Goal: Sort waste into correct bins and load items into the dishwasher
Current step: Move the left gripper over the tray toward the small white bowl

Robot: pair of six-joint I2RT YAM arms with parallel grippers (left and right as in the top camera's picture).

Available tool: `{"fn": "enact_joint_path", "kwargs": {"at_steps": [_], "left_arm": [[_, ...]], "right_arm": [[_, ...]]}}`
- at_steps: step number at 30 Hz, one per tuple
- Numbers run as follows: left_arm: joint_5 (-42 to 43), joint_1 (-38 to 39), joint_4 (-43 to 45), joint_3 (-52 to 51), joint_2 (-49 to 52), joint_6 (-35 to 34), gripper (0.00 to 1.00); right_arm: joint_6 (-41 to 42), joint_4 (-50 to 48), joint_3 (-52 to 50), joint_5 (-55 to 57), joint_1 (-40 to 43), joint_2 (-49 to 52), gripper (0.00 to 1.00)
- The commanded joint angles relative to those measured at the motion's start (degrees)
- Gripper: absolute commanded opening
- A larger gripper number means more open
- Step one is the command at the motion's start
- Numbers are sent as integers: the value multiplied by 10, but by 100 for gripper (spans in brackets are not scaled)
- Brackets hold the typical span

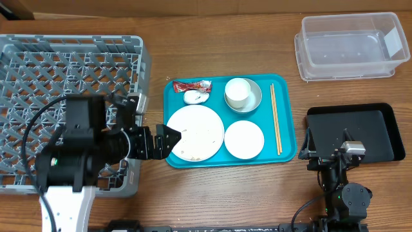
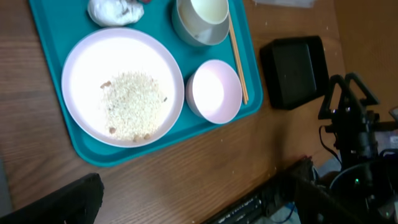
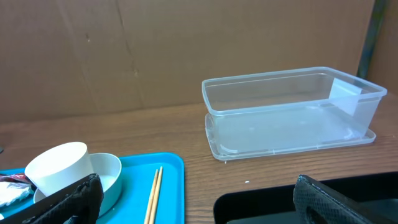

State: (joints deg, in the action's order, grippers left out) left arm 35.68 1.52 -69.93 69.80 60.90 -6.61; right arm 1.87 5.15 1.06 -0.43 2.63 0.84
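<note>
On the teal tray (image 1: 286, 138) lie a red wrapper (image 1: 192, 85), a crumpled white scrap (image 1: 195, 97), a large white plate (image 1: 195, 125) strewn with rice grains (image 2: 132, 102), a small white dish (image 1: 244, 139), wooden chopsticks (image 1: 275, 119) and a white cup (image 1: 237, 91) lying tilted in a grey-green bowl (image 1: 255, 102). The grey dish rack (image 1: 71, 58) fills the left side. A clear tub (image 1: 351, 45) sits at the back right, with a black tray (image 1: 360, 129) in front of it. My left gripper (image 1: 161, 142) is open and empty beside the plate's left edge. My right gripper (image 3: 199, 205) is open and empty, well above the black tray's near-left corner.
The right arm's base (image 1: 344, 193) stands at the front edge, with cables beside it. A cardboard wall (image 3: 155, 50) closes off the back of the table. Bare wood (image 1: 219, 193) shows in front of the teal tray.
</note>
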Motion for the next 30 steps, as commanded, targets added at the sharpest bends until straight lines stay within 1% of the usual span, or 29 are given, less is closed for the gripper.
{"fn": "enact_joint_path", "kwargs": {"at_steps": [1, 4, 6, 8, 10, 12, 13, 16, 18, 22, 26, 30], "left_arm": [[42, 12, -10, 15, 31, 60, 100], [22, 39, -14, 15, 35, 75, 100], [-21, 72, -14, 15, 35, 72, 100], [-69, 104, -12, 15, 35, 49, 100], [-128, 144, -3, 15, 35, 7, 100], [-169, 185, 14, 15, 36, -29, 100], [-179, 204, 26, 15, 37, -36, 100], [-181, 250, 81, 15, 39, -45, 100], [-181, 271, 113, 15, 43, -70, 100], [-177, 297, 144, 14, 55, -132, 100], [-151, 332, 180, 14, 87, -127, 100], [-155, 385, 198, 15, 139, -127, 100]], "right_arm": [[-2, -3, -6, 4, 3, -7, 100], [-2, -3, -6, 4, 3, -7, 100], [-2, -3, -6, 4, 3, -7, 100], [-2, -3, -6, 4, 3, -7, 100], [-2, -3, -6, 4, 3, -7, 100], [-2, -3, -6, 4, 3, -7, 100], [-2, -3, -6, 4, 3, -7, 99], [-2, -3, -6, 4, 3, -7, 100], [-2, -3, -6, 4, 3, -7, 100], [-2, -3, -6, 4, 3, -7, 100], [-2, -3, -6, 4, 3, -7, 99], [-2, -3, -6, 4, 3, -7, 100]]}}
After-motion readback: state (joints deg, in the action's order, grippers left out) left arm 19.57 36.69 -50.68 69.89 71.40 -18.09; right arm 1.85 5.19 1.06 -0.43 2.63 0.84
